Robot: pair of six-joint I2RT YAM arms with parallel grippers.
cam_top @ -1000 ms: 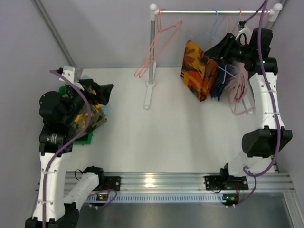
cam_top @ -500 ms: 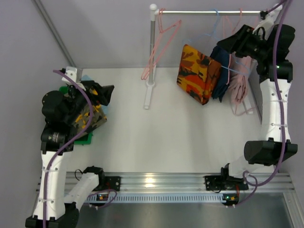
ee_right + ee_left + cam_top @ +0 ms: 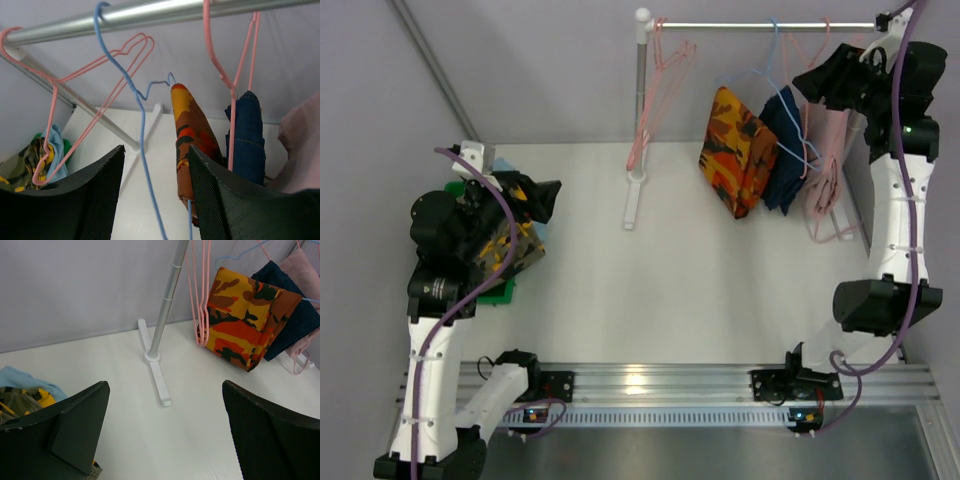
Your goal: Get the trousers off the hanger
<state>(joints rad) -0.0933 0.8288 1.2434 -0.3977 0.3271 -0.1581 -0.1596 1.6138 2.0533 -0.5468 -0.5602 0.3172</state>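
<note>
Two cloth pairs lie bunched at the left edge of the tabletop [image 3: 670, 290], well apart from the rail [image 3: 760, 25]: the light blue trousers [image 3: 22, 376] and the yellow black-blotched trousers [image 3: 505, 250], over a green container [image 3: 498, 293]. The left tool [image 3: 165, 387] hovers high above the tabletop, its jaws spread wide and holding nothing. The right tool [image 3: 156, 152] is up at the rail, jaws partly apart; a blue hanger [image 3: 135, 95] runs down between its fingers, unclamped. Near it, an orange-red patterned pair [image 3: 738, 150] and a navy pair [image 3: 787, 135] hang on hangers under the rail.
</note>
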